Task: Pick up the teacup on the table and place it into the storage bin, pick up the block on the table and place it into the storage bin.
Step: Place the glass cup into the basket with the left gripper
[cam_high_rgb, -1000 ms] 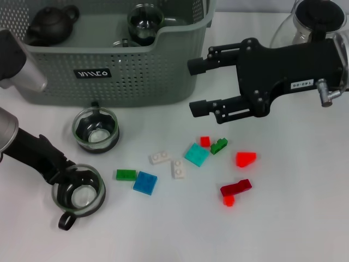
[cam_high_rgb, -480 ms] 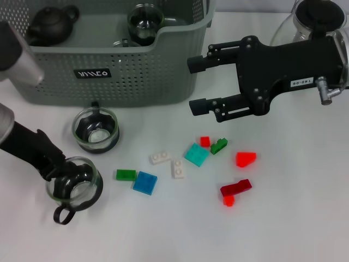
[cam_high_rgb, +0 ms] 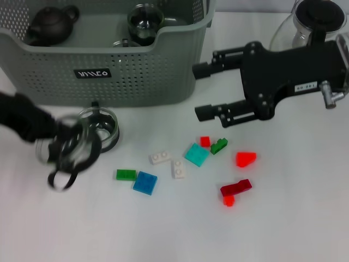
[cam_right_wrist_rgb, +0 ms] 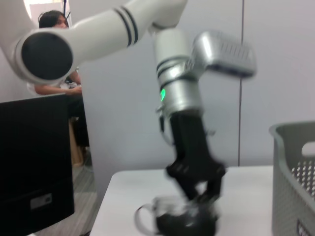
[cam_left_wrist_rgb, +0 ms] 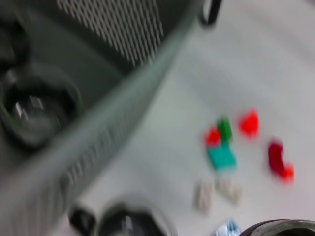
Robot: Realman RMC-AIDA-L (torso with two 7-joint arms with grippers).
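My left gripper (cam_high_rgb: 54, 141) is shut on a glass teacup (cam_high_rgb: 70, 150) with a black handle, held above the table just in front of the storage bin (cam_high_rgb: 109, 76). The right wrist view shows the same gripper (cam_right_wrist_rgb: 199, 195) pinching that teacup (cam_right_wrist_rgb: 179, 222) from above. A second teacup (cam_high_rgb: 102, 126) stands on the table against the bin's front wall. Several blocks lie mid-table, among them a green block (cam_high_rgb: 126, 174), a blue one (cam_high_rgb: 145, 182) and a teal one (cam_high_rgb: 196, 154). My right gripper (cam_high_rgb: 200, 91) hovers open to the right of the bin, holding nothing.
Inside the bin sit a black teapot (cam_high_rgb: 52, 24) and a glass cup (cam_high_rgb: 145, 22). A glass pitcher (cam_high_rgb: 316, 22) stands at the back right. Red blocks (cam_high_rgb: 245, 159) and white blocks (cam_high_rgb: 160, 158) lie among the others.
My left gripper has lifted the teacup off the table and carried it up toward the bin's front wall. The right gripper has drifted slightly to the right.
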